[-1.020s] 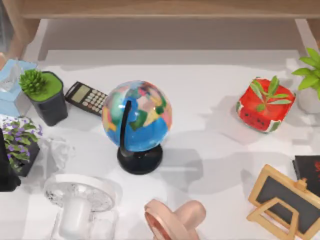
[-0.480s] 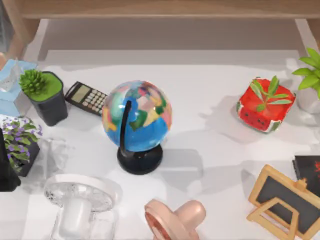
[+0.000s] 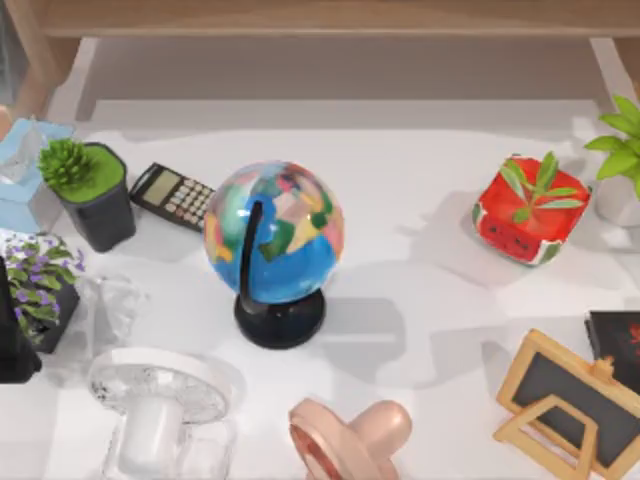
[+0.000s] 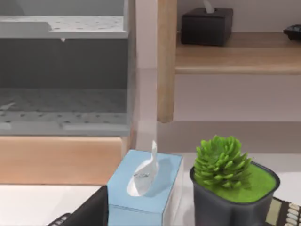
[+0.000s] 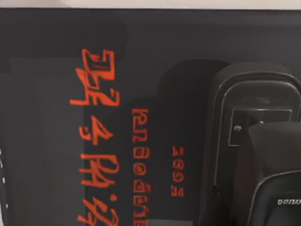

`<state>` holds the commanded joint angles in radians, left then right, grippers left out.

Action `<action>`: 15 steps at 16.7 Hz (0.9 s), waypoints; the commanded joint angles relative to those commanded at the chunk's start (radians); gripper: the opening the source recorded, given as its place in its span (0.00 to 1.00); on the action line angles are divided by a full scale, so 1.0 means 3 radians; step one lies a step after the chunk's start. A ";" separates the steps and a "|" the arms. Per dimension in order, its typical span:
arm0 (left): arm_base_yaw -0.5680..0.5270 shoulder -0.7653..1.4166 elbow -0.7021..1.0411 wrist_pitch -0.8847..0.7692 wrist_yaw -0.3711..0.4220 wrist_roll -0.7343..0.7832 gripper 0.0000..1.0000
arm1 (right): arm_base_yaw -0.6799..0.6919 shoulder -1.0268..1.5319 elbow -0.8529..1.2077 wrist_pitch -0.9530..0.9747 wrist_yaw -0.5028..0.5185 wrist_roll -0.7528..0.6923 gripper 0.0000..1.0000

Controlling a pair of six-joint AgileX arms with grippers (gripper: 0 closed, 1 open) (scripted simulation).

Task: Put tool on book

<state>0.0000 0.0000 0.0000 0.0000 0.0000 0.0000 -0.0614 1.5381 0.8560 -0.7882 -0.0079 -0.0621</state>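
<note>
The flat black rectangular book with red print (image 3: 616, 345) lies at the white desk's (image 3: 420, 290) right edge, beside the wooden-framed chalkboard easel (image 3: 565, 400). In the right wrist view, the right gripper (image 5: 263, 155) hangs close above the cover (image 5: 94, 117); its fingers' state cannot be told. The book's long axis cannot be judged.

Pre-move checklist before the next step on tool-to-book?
1. Book found: ok. The book lies at the table's right edge.
2. Right arm over target: ok. The right wrist view looks straight at the red-printed cover.
3. Tool on book: cannot tell. A black object sits over the cover; it could be the tool or part of the claw.
4. Gap to the chalkboard easel: cannot tell. It stands right beside the book.
5. Left arm out of the way: ok. The left wrist view faces the tissue box at the table's left.
</note>
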 joint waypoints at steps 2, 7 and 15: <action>0.0000 0.0000 0.0000 0.0000 0.0000 0.0000 1.00 | 0.0000 0.0005 -0.0006 0.0011 0.0000 0.0000 0.00; 0.0000 0.0000 0.0000 0.0000 0.0000 0.0000 1.00 | 0.0000 0.0005 -0.0006 0.0011 0.0000 0.0000 0.23; 0.0000 0.0000 0.0000 0.0000 0.0000 0.0000 1.00 | 0.0000 0.0005 -0.0006 0.0011 0.0000 0.0000 0.83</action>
<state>0.0000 0.0000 0.0000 0.0000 0.0000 0.0000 -0.0612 1.5395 0.8541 -0.7848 -0.0078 -0.0621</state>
